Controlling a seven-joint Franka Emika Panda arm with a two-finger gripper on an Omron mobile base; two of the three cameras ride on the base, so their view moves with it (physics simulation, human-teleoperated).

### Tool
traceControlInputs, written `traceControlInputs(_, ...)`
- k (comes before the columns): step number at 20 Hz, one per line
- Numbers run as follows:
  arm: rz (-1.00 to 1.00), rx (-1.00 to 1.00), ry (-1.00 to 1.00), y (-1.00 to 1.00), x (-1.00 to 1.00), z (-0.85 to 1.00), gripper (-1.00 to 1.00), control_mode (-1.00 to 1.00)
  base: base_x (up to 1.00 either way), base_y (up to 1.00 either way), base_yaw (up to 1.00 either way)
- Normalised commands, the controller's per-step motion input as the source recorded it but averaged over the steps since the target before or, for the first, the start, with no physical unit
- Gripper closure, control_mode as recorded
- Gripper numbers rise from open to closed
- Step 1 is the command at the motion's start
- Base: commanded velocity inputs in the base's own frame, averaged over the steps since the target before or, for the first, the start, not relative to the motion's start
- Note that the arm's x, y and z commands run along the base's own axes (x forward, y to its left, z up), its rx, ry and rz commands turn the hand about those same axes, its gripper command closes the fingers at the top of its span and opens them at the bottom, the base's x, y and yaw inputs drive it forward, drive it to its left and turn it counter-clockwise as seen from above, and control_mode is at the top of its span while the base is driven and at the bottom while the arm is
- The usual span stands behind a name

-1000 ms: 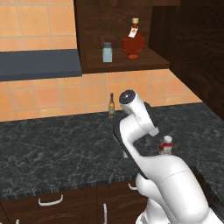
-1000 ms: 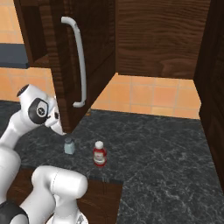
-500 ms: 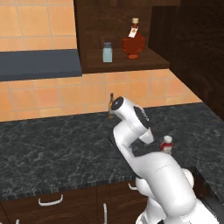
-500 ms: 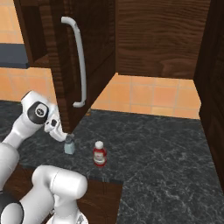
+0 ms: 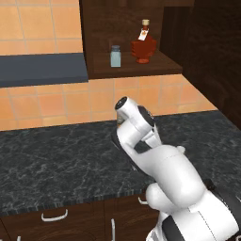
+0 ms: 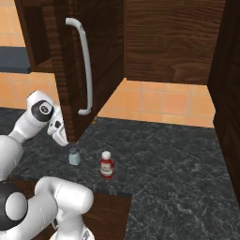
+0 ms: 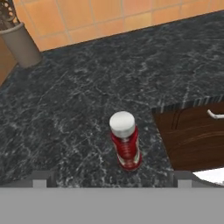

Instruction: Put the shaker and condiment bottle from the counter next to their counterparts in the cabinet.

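The condiment bottle point(image 7: 125, 146), red with a white cap, stands on the black counter point(image 7: 78, 109) near its front edge, just ahead of my open gripper point(image 7: 111, 179) and beyond its fingertips point(image 7: 41, 178). From the right base view, the gripper point(image 6: 62, 139) hangs a little above and left of the pale shaker point(image 6: 74, 156), with the condiment bottle point(image 6: 107, 164) to the shaker's right. On the shelf of the open cabinet point(image 5: 136, 70) stand the counterparts: a twin shaker point(image 5: 115, 56) and a red flask point(image 5: 143, 44). Nothing is held.
The cabinet door point(image 6: 89, 61) with its white handle point(image 6: 84, 70) stands open above the gripper. A dark grey hood point(image 5: 42, 69) juts out left of the cabinet. A grey utensil cup point(image 7: 19, 43) stands by the tiled wall. Drawer fronts point(image 7: 197, 135) lie below the counter edge.
The arm has raised its elbow and swung a little left, keeping the hand at about the same height. The gripper stayed open; nothing on the counter moved.
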Motion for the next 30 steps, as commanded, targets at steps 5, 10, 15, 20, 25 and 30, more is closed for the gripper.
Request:
traceControlInputs(5,0.00,0.00,0.00,-0.06,-0.22,0.00,-1.00,-1.00,0.00,0.00,0.00)
traceControlInputs(10,0.00,0.00,-0.06,-0.12,-0.47,-0.04,-1.00,-1.00,0.00,0.00,0.00)
traceControlInputs(15,0.00,0.01,-0.04,-0.17,-0.29,-0.07,-1.00,-1.00,0.00,0.00,0.00)
traceControlInputs(20,0.07,0.00,0.00,-0.04,0.00,-0.03,-1.00,-1.00,0.00,0.00,0.00)
traceControlInputs(25,0.11,0.00,0.00,0.00,0.02,-0.04,-1.00,-1.00,0.00,0.00,0.00)
traceControlInputs(30,0.05,0.00,0.03,-0.15,0.09,-0.12,-1.00,-1.00,0.00,0.00,0.00)
